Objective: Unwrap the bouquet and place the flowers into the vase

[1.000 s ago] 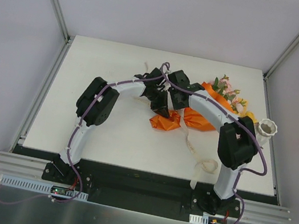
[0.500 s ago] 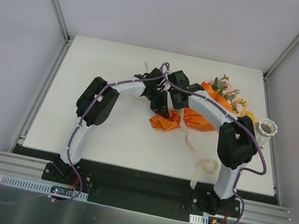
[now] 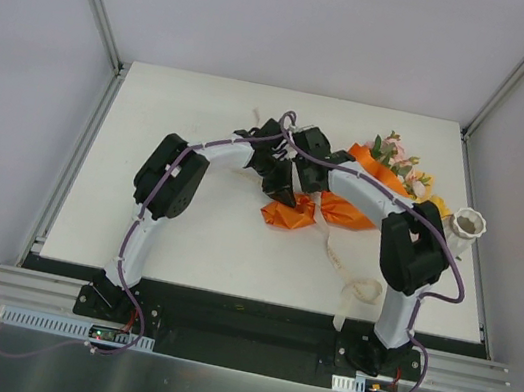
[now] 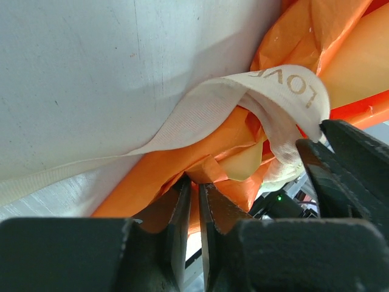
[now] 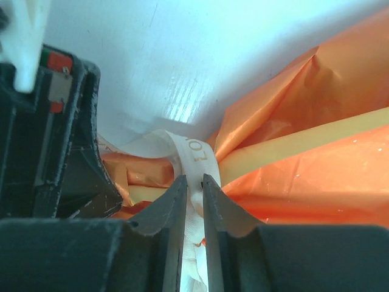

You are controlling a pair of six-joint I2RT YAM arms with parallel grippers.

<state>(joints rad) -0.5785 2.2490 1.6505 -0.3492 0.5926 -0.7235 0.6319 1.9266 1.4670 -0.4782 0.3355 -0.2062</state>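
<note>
Though near the vase [image 3: 468, 225], flowers [image 3: 396, 156] within orange paper [image 3: 289, 214].

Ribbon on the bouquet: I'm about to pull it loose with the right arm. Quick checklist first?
1. Right gripper on the cream ribbon: not yet, jaws still part open around it.
2. Left gripper anchoring the orange paper: ok, pinching a fold.
3. Ribbon loosened: not ok, it loops round the orange paper.
4. Vase upright: ok.
5. Vase clear of the right arm's elbow: cannot tell, they look very close.
6. Flowers inside the orange paper: ok.
</note>
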